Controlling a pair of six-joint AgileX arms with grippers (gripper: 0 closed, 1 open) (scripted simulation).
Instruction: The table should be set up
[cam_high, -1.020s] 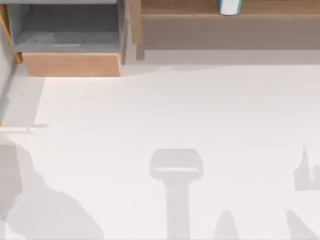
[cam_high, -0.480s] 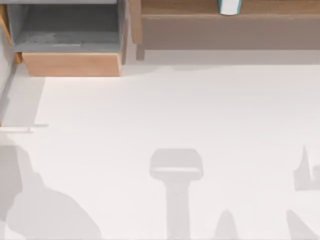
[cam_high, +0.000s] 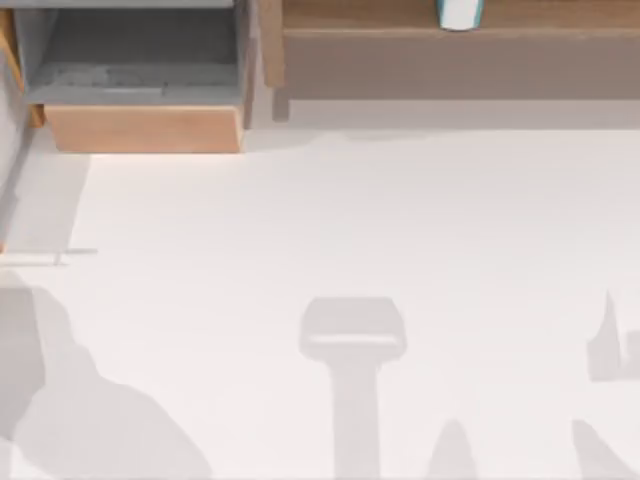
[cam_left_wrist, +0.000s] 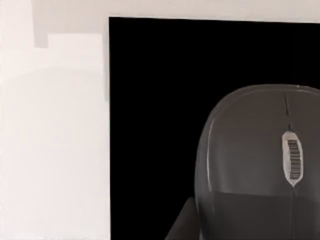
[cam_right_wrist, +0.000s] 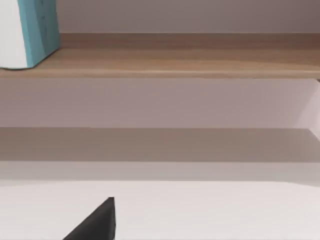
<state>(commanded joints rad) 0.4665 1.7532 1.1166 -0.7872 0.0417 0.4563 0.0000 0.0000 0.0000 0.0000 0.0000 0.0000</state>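
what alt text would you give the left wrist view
A dark grey computer mouse with a scroll wheel lies on a black mat. The mat rests on the white table.

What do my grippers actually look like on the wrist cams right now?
Little to go on. The right gripper shows as a plain matte-black wedge with a straight edge, with no markings or cables. The left gripper is probably the dark grey angled sliver beside the grey mouse.
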